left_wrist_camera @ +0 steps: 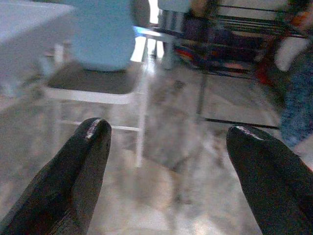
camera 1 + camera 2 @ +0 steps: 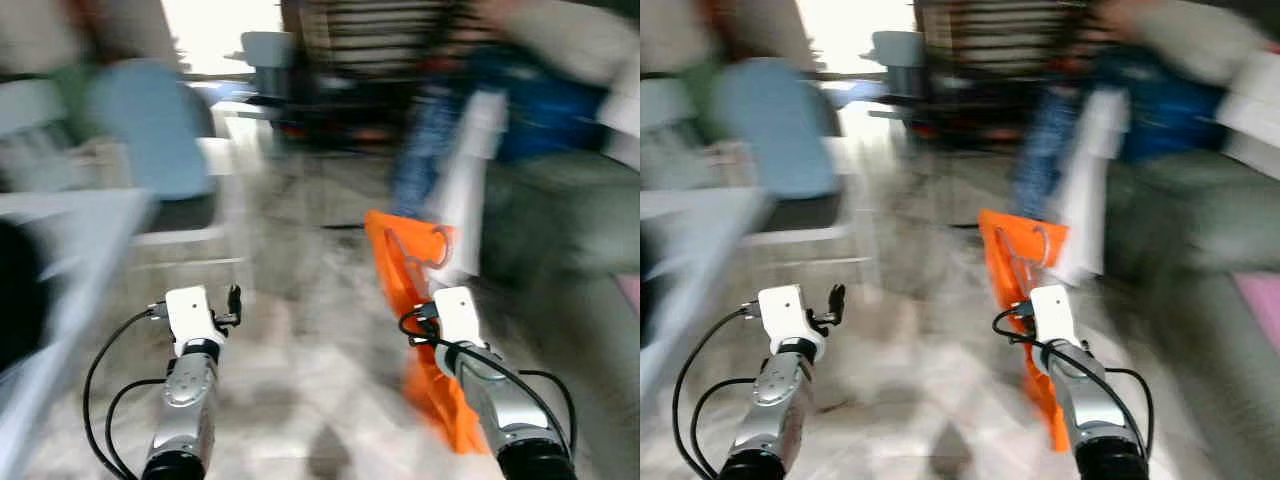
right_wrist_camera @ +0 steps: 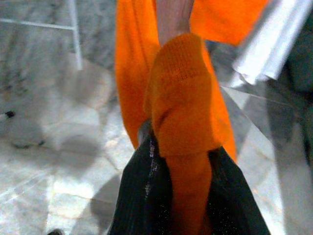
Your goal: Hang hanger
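An orange garment (image 2: 405, 265) on a pale pink hanger (image 3: 171, 14) hangs in front of my right arm, reaching down toward the floor. My right gripper (image 3: 178, 147) is shut on a fold of the orange cloth (image 3: 181, 98); in the right wrist view the black fingers (image 3: 142, 196) press it from both sides. My left gripper (image 1: 168, 132) is held out low on the left, open, with bare floor between its fingers (image 1: 83, 166). The head views are blurred by motion.
A white folding chair with a blue back (image 2: 150, 130) stands ahead on the left, beside a pale table edge (image 2: 60, 230). Blue and white clothes (image 2: 540, 110) hang at the right. A dark shelf rack (image 2: 370, 60) is at the back. The floor is marbled stone (image 2: 300, 400).
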Motion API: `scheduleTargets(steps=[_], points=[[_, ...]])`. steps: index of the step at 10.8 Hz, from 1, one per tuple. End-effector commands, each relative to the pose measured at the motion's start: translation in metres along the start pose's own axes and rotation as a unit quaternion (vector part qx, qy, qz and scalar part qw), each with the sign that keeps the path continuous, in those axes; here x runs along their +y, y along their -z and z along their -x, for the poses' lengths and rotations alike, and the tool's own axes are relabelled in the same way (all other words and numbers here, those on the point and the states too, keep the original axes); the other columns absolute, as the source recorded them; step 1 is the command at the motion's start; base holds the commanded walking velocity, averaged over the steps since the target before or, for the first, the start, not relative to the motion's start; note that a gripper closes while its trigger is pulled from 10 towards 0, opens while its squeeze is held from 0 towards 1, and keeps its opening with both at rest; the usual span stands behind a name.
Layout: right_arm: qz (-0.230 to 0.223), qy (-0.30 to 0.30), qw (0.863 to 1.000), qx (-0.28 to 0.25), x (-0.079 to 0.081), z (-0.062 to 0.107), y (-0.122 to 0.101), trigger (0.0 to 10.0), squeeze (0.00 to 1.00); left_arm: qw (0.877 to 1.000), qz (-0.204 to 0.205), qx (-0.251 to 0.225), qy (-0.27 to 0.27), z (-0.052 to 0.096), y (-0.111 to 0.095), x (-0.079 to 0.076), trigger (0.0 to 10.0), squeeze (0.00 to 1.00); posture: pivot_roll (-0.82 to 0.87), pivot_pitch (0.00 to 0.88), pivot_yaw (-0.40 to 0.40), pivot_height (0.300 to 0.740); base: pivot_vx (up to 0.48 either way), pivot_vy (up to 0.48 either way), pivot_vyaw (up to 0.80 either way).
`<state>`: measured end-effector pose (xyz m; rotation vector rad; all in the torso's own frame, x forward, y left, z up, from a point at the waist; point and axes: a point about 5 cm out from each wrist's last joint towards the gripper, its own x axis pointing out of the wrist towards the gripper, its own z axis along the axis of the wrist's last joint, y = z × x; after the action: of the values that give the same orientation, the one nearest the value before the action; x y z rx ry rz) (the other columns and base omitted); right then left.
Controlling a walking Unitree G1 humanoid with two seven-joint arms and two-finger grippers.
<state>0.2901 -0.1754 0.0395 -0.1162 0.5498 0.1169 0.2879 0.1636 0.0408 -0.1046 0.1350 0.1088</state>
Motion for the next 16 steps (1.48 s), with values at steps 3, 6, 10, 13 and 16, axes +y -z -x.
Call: scheduleTargets(steps=[3, 6, 10, 13, 16], points=[[-0.004, 0.003, 1.000, -0.022, -0.0021, 0.0015, -0.0079, 10.0, 0.00, 1.000, -0.010, 0.003, 0.009, -0.0022, -0.0006, -0.0029, 10.0, 0.00, -0.18, 0.000, 0.054, 0.740, 0.000, 0.000, 0.69], [-0.004, 0.008, 1.000, -0.019, -0.0026, 0.0019, -0.0064, 10.0, 0.00, 1.000, -0.013, 0.011, 0.014, -0.0002, 0.0032, -0.0037, 10.0, 0.00, -0.17, 0.000, 0.054, 0.740, 0.000, 0.000, 0.14], [-0.006, 0.014, 1.000, -0.016, -0.0031, 0.0020, -0.0045, 10.0, 0.00, 0.999, -0.022, 0.016, 0.018, 0.0002, 0.0051, -0.0037, 10.0, 0.00, -0.17, 0.000, 0.058, 0.740, 0.000, -0.158, 0.00], [-0.005, 0.015, 1.000, -0.013, -0.0029, 0.0016, -0.0035, 10.0, 0.00, 0.999, -0.021, 0.020, 0.018, 0.0007, 0.0065, -0.0032, 10.0, 0.00, -0.17, 0.000, 0.057, 0.740, 0.000, -0.358, 0.00], [-0.002, 0.017, 1.000, -0.008, -0.0037, 0.0012, 0.0003, 10.0, 0.00, 0.999, -0.021, 0.026, 0.013, 0.0004, 0.0082, -0.0019, 10.0, 0.00, -0.17, 0.000, 0.058, 0.740, 0.000, -0.119, 0.00]])
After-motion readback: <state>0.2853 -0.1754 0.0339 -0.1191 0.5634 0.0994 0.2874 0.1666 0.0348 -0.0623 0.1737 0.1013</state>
